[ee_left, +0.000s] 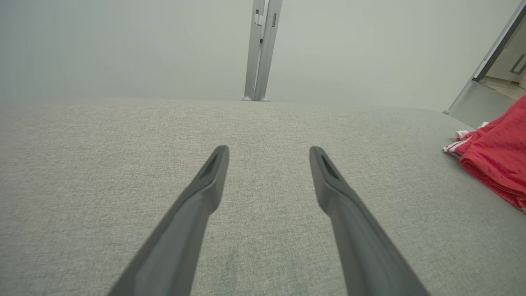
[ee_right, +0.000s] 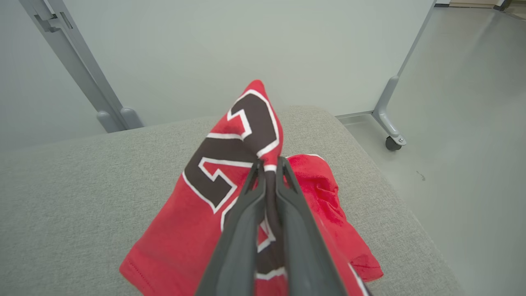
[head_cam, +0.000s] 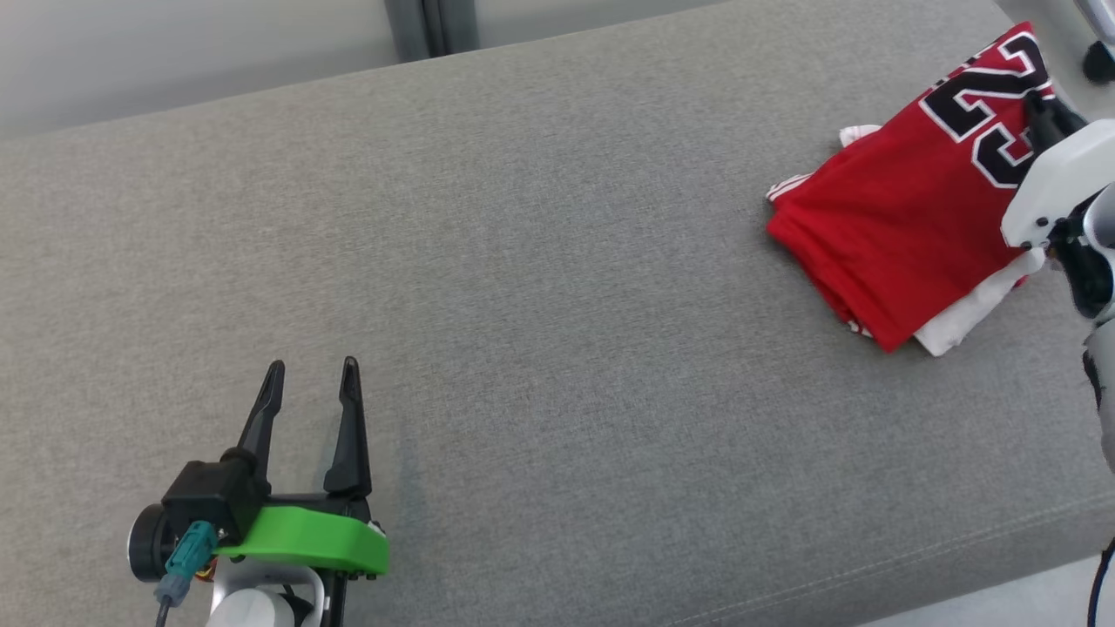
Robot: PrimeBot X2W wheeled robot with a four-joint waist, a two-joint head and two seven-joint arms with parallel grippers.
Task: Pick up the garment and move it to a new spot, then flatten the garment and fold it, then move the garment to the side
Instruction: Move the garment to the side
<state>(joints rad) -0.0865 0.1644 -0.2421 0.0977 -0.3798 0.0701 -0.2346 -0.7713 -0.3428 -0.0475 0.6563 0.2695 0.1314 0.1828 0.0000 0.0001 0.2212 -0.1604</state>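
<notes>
The garment (head_cam: 906, 218) is a red jersey with a black, white-edged number, folded into a bundle at the right end of the grey cushion (head_cam: 523, 261). My right gripper (ee_right: 269, 166) is shut on a fold of the garment (ee_right: 197, 213), pinching the cloth by the number and lifting it into a peak. In the head view the right gripper (head_cam: 1038, 109) shows its dark fingers at the jersey's upper right. My left gripper (head_cam: 312, 373) stands open over bare cushion at the lower left, far from the cloth. From the left wrist, the left gripper (ee_left: 268, 152) holds nothing and the garment (ee_left: 497, 156) lies at the right edge.
The cushion's right end and front edge drop to a pale floor (ee_right: 472, 123). A white partition stands behind, on grey posts (ee_left: 261, 49) with a caster foot (ee_right: 392, 142) on the floor to the right. White trim (head_cam: 967, 318) sticks out under the jersey.
</notes>
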